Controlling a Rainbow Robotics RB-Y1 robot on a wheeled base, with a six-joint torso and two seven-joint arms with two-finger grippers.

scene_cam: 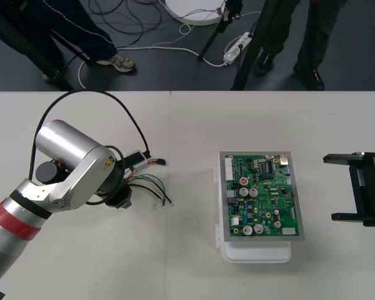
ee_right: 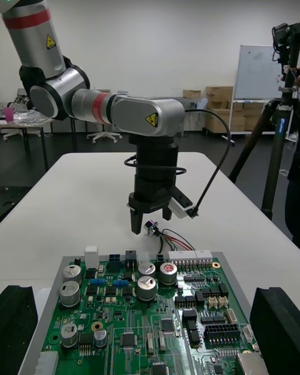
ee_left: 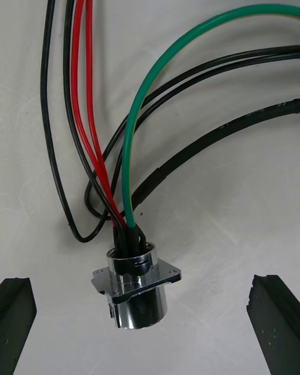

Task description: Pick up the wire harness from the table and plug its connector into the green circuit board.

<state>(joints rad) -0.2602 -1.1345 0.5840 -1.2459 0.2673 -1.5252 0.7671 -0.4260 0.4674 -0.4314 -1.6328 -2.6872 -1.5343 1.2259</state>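
The left gripper point(scene_cam: 119, 200) holds its fingers point(ee_left: 15, 312) spread wide and empty. The round metal socket point(ee_left: 134, 287) of the harness point(scene_cam: 151, 186) lies on the table point(scene_cam: 187, 269) between them, its axis crosswise to their closing line. Its wires point(ee_left: 128, 131) run toward the green circuit board point(scene_cam: 260, 197), well apart to the board's left. The right gripper point(scene_cam: 345, 187), likewise spread, waits beyond the board's other side, so the left arm is nearer.

A pale table point(scene_cam: 187, 137) carries a wire harness point(scene_cam: 151, 184), its metal socket point(ee_left: 134, 287) resting under the spread fingers of the left gripper point(ee_right: 152, 220), and a green circuit board point(scene_cam: 260, 197) on a white base point(scene_cam: 256, 253) near the right gripper point(scene_cam: 331, 187).
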